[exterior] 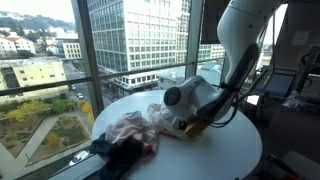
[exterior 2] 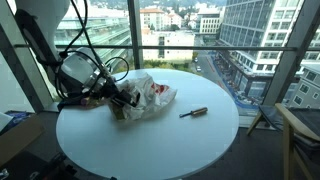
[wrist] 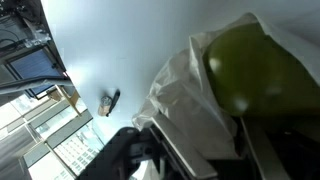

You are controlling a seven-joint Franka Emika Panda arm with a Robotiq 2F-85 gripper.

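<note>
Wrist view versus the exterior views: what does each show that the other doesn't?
Wrist view only: a green round thing plainly seen inside the white bag. Exterior views only: the arm and a dark cloth at the table edge. Shared: the white table, the bag, a small tool lying apart from it, and the pincer at the bag.

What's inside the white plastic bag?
In the wrist view, a round green thing peeks out of the white plastic bag. The crumpled plastic hides its underside and anything deeper inside.
</note>
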